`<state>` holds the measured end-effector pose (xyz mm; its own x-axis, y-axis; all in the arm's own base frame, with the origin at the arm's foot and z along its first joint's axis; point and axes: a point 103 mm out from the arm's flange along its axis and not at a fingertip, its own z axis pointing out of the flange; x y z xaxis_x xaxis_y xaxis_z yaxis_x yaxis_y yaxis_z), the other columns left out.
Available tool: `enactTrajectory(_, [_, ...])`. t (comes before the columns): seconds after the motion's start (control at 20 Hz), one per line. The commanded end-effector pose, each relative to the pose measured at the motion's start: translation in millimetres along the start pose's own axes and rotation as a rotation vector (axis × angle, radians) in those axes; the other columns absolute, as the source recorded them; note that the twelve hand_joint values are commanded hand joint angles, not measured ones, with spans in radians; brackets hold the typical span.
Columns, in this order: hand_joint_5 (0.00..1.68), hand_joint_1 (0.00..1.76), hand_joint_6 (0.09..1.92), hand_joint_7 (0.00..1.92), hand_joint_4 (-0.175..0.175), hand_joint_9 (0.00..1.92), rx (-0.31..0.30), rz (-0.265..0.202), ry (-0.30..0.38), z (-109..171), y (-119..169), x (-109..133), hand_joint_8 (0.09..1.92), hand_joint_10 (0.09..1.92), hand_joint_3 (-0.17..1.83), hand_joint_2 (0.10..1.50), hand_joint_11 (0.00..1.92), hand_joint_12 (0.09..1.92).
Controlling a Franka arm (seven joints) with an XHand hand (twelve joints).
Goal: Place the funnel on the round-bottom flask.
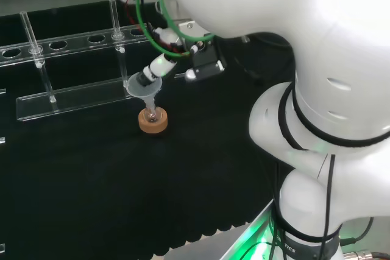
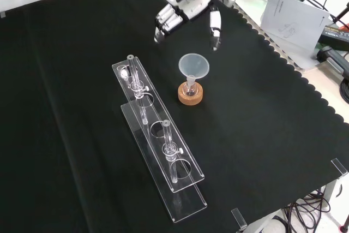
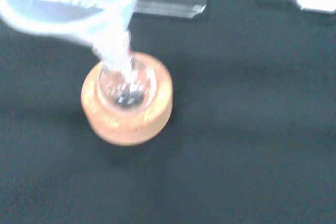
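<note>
No text, number or sign can be read on the things on the bench. The white sheet of paper (image 2: 292,15) at the top right of the front view, beyond the cloth's edge, carries a few dark printed lines and a small drawing, but they are too small to make out. The funnel (image 2: 193,68), the round-bottom flask (image 2: 190,88), its cork ring (image 2: 190,95) and the clear rack (image 2: 158,151) bear no label or marking that I can see.
</note>
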<state>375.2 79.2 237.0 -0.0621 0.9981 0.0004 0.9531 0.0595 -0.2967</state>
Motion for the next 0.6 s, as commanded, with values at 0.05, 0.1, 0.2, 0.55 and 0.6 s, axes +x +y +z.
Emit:
enactTrajectory(0.05, [0.16,0.51,0.09,0.03,-0.066,0.16,-0.077,-0.024,0.016,-37.7,-18.7,-32.1,0.45,0.79,0.07,0.72,0.12,1.49])
enactTrajectory(0.1, [0.17,0.52,0.09,0.02,-0.066,0.17,-0.077,-0.020,0.013,-41.2,-18.8,-37.4,0.53,0.79,0.06,0.73,0.13,1.49])
enactTrajectory(0.2, [0.18,0.53,0.09,0.00,-0.066,0.19,-0.080,-0.014,0.005,-47.7,-18.5,-45.3,0.61,0.79,0.06,0.73,0.14,1.49])
enactTrajectory(0.55, [0.24,0.61,0.09,0.06,-0.065,0.28,-0.087,0.012,-0.017,-62.7,-12.4,-72.4,0.70,0.77,0.07,0.75,0.19,1.46])
enactTrajectory(0.6, [0.26,0.64,0.09,0.08,-0.065,0.30,-0.080,0.016,-0.018,-62.8,-10.3,-75.6,0.71,0.76,0.07,0.76,0.20,1.46])
